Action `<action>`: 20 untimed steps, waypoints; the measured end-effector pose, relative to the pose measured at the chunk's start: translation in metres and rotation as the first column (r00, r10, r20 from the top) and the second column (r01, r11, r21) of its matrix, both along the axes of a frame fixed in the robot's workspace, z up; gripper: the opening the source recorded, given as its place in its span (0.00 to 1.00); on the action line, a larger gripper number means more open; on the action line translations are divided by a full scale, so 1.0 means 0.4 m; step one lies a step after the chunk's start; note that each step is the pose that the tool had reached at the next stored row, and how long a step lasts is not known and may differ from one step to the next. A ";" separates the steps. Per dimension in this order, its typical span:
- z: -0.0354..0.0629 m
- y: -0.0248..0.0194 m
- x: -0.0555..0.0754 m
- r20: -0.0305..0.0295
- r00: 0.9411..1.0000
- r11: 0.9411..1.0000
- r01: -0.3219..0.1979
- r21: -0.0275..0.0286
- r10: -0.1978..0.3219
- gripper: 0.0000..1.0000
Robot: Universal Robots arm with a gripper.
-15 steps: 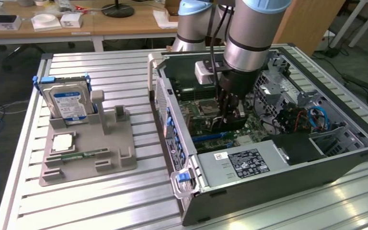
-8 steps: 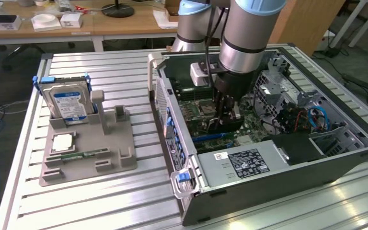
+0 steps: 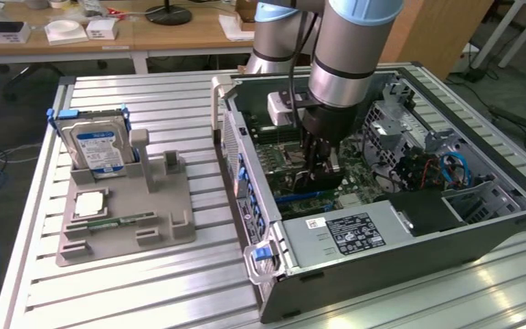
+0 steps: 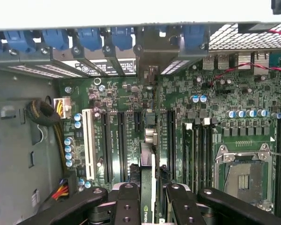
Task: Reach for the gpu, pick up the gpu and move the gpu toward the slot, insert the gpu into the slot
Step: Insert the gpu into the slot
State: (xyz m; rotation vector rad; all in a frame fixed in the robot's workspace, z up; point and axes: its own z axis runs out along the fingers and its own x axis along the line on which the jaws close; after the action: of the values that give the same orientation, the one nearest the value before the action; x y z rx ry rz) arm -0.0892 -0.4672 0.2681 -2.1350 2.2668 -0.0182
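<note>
My gripper (image 3: 316,175) reaches down inside the open computer case (image 3: 519,199) and is shut on the gpu (image 4: 150,140). The gpu is a thin dark card seen edge-on between the two black fingers (image 4: 129,206). It is held away from the case's rear wall. The card hangs over the green motherboard (image 4: 206,98), in line with the long black slots (image 4: 171,140) on each side of it. The slot right beneath it is hidden by the card, and I cannot tell whether the card's edge touches it.
A grey holder (image 3: 126,212) on the slatted table carries a blue-labelled hard drive (image 3: 98,147), a small chip (image 3: 90,203) and a green memory stick (image 3: 117,221). Inside the case are the power supply (image 3: 355,233), the processor socket (image 4: 243,173) and cable bundles (image 4: 44,115).
</note>
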 end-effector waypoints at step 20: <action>-0.004 0.001 -0.003 0.000 1.000 1.000 0.000 0.000 0.000 0.26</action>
State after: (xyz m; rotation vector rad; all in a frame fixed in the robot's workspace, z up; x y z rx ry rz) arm -0.0906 -0.4667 0.2665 -2.1351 2.2669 -0.0177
